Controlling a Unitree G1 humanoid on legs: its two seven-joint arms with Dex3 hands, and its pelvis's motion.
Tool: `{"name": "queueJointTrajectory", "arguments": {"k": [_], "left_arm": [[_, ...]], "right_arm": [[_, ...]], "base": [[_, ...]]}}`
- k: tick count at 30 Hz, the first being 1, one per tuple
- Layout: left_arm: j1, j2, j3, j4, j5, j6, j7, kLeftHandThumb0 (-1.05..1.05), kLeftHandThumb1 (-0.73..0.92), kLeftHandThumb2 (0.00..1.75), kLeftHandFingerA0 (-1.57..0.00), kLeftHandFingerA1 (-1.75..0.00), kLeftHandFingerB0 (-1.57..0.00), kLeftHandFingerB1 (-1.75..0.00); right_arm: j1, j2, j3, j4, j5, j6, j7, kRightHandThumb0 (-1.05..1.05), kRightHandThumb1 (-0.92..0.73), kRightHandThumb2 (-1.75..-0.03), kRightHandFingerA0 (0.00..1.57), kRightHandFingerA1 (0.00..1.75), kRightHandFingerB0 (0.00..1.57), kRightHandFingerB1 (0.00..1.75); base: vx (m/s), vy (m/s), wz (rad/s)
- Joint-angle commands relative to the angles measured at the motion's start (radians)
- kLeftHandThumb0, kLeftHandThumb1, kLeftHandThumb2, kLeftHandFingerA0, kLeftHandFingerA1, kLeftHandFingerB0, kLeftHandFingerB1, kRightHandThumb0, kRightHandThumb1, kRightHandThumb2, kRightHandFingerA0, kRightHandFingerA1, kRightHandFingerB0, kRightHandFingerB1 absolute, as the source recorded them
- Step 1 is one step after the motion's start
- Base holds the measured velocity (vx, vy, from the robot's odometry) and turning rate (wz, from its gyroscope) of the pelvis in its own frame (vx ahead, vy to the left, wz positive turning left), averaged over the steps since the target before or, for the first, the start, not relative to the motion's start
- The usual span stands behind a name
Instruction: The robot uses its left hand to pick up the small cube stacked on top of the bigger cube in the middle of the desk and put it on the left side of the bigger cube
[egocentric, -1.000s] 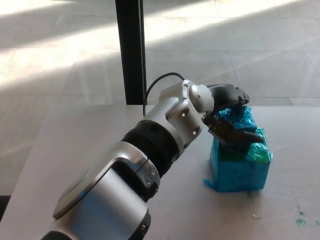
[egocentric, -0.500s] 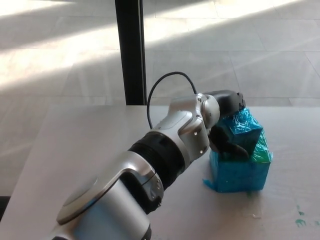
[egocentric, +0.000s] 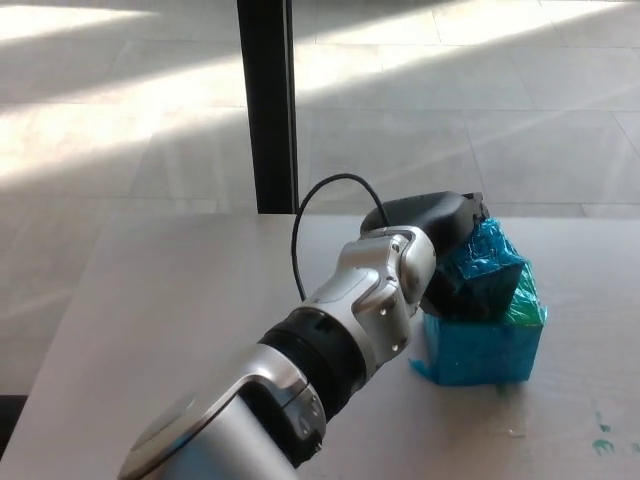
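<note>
A: Where is the small cube (egocentric: 488, 262) found?
B: It is seen on top of the bigger cube (egocentric: 482, 342), tilted, right of the middle of the tabletop (egocentric: 170, 300). Both are wrapped in shiny blue film.

A: What is held by the left hand (egocentric: 440, 240)?
B: The small cube is enclosed by it. A black finger is laid over the far top edge, and another dark part is pressed against the near left face, so the fingers (egocentric: 460, 296) are narrowed to the cube's width. Whether the cube is lifted clear cannot be told.

A: And the arm?
B: The silver forearm (egocentric: 375, 290) is stretched in from the near left, with a black cable (egocentric: 305, 215) looped above the wrist.

A: The right hand?
B: It is not shown.

A: Anything else?
B: A dark post (egocentric: 268, 100) is seen beyond the far edge.
</note>
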Motion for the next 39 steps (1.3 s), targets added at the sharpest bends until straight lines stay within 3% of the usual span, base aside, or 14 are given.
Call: {"name": "queueJointTrajectory", "arguments": {"k": [1,2,7,17,19,22,30,31,34,35,36,37,38,39], "left_arm": [[0.111,-0.052,0.08,0.048,-0.018,-0.106,0.233,-0.2,0.73,0.69,-0.74,-1.34,-0.73,-0.6],[0.116,-0.058,0.097,0.051,-0.023,-0.114,0.254,-0.18,0.69,0.68,-0.81,-1.13,-0.81,-0.61],[0.126,-0.074,0.154,0.07,-0.043,-0.139,0.263,-0.18,0.69,0.66,-0.85,-1.08,-0.87,-0.68],[0.094,-0.085,0.239,0.098,-0.064,-0.155,0.284,-0.16,0.75,0.77,-0.75,-1.69,-0.7,-1.34],[0.09,-0.086,0.246,0.102,-0.061,-0.16,0.296,-0.21,0.71,0.74,-0.77,-1.51,-0.77,-1.15],[0.083,-0.086,0.255,0.106,-0.062,-0.17,0.299,-0.17,0.66,0.81,-0.79,-1.69,-0.75,-1.37],[0.082,-0.074,0.264,0.103,-0.057,-0.197,0.328,-0.14,0.61,0.89,-0.8,-1.66,-0.77,-1.32],[0.076,-0.067,0.261,0.102,-0.051,-0.194,0.336,-0.17,0.62,0.84,-0.83,-1.53,-0.8,-0.97],[0.031,-0.034,0.292,0.09,-0.072,-0.17,0.32,-0.22,0.67,0.71,-0.83,-1.43,-0.75,-0.72],[0.025,-0.03,0.302,0.088,-0.078,-0.169,0.319,-0.22,0.67,0.71,-0.83,-1.43,-0.75,-0.72],[0.022,-0.026,0.306,0.088,-0.077,-0.177,0.317,-0.18,0.63,0.88,-0.82,-1.62,-0.7,-1.26],[0.018,-0.017,0.311,0.085,-0.076,-0.188,0.314,-0.18,0.63,0.88,-0.82,-1.62,-0.7,-1.26],[0.001,0.006,0.322,0.071,-0.078,-0.176,0.305,-0.24,0.65,0.83,-0.77,-1.52,-0.7,-0.92],[-0.013,0.022,0.332,0.066,-0.081,-0.167,0.3,-0.24,0.65,0.83,-0.77,-1.52,-0.7,-0.92]], "right_arm": [[-0.004,0.002,-0.02,0.017,0.016,-0.016,-0.02,-0.43,-0.69,-0.61,0.61,0.6,0.5,0.39],[-0.015,0.003,-0.018,0.036,0.011,-0.021,-0.027,-0.42,-0.69,-0.61,0.63,0.59,0.51,0.39],[-0.035,-0.007,-0.014,0.063,0.011,-0.016,0.0,-0.46,-0.67,-0.61,0.59,0.66,0.5,0.38],[-0.059,-0.018,-0.011,0.092,0.007,0.02,0.012,-0.41,-0.71,-0.62,0.59,0.6,0.54,0.38],[-0.052,-0.019,-0.012,0.096,0.009,0.009,0.018,-0.4,-0.71,-0.62,0.58,0.59,0.54,0.39],[-0.051,-0.019,-0.015,0.109,0.012,0.0,0.021,-0.39,-0.71,-0.61,0.59,0.58,0.55,0.4],[-0.06,-0.015,-0.016,0.108,0.014,0.024,0.008,-0.4,-0.7,-0.61,0.62,0.63,0.58,0.41],[-0.063,-0.014,-0.019,0.113,0.018,0.026,0.01,-0.41,-0.7,-0.61,0.61,0.63,0.58,0.41],[-0.057,-0.023,-0.011,0.122,0.008,0.007,0.021,-0.41,-0.7,-0.61,0.61,0.61,0.56,0.41],[-0.054,-0.025,-0.012,0.122,0.01,0.006,0.022,-0.41,-0.7,-0.61,0.61,0.61,0.56,0.41],[-0.054,-0.026,-0.013,0.123,0.01,0.005,0.022,-0.4,-0.7,-0.61,0.61,0.61,0.57,0.41],[-0.054,-0.026,-0.013,0.125,0.01,0.005,0.022,-0.4,-0.7,-0.61,0.61,0.61,0.57,0.41],[-0.05,-0.028,-0.016,0.124,0.014,0.003,0.029,-0.41,-0.69,-0.61,0.62,0.61,0.57,0.41],[-0.049,-0.029,-0.012,0.121,0.011,0.005,0.029,-0.41,-0.69,-0.61,0.62,0.61,0.57,0.41]], "base": [[0.0,0.0,0.0],[0.0,0.0,0.0],[0.0,0.0,0.0],[0.0,0.0,0.0],[0.0,0.0,0.0],[0.0,0.0,0.0],[0.0,0.0,0.0],[0.0,0.0,0.0],[0.0,0.0,0.0],[0.0,0.0,0.0],[0.0,0.0,0.0],[0.0,0.0,0.0],[0.0,0.0,0.0],[0.0,0.0,0.0]]}}
